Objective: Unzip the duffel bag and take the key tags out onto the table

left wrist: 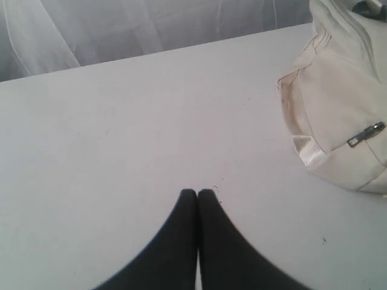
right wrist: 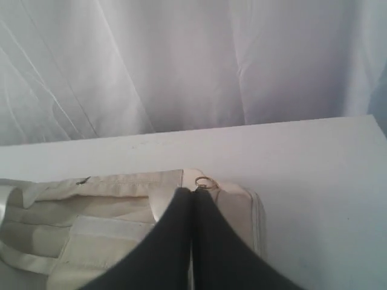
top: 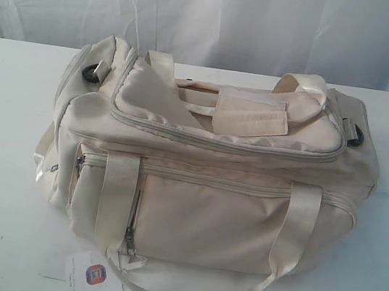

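Duffel bag (top: pixel 218 185): lying on the table (top: pixel 2 161), roughly mid-table, long side toward the exterior camera. Zipped shut everywhere visible, top flap included. Probably laid this way to keep the top zipper (top: pixel 217 143) facing up and reachable from either side.
Handles (top: pixel 301 213): flopped slack over the top and front, not gripped by anything.
Paper hangtag (top: pixel 94 275): flat on the table by the bag's front lower corner, on its string. Not the target, just along for the ride.
Key tags: nowhere in sight. Presumably inside the closed bag, but can't confirm.
Left gripper (left wrist: pixel 198 192): clenched, fingertips pressed together, nothing between them. Hovering over bare table off the bag's end, well apart from it, with an end pocket's zipper pull (left wrist: pixel 366 134) in its camera's sight.
Right gripper (right wrist: pixel 192 192): also pinched closed and empty, looking down on the bag's top near one end. Small metal ring (right wrist: pixel 202 181) just past the tips; touching or not, can't tell.
Why moving like that: guessing it's toward a ready pose, one arm per side, nothing committed yet.
Stage: unzipping not begun, by the look of it.
Next move, best guess: spreading one gripper's fingers, pinching a pull on the top zipper, and steadying the soft fabric with the other arm.
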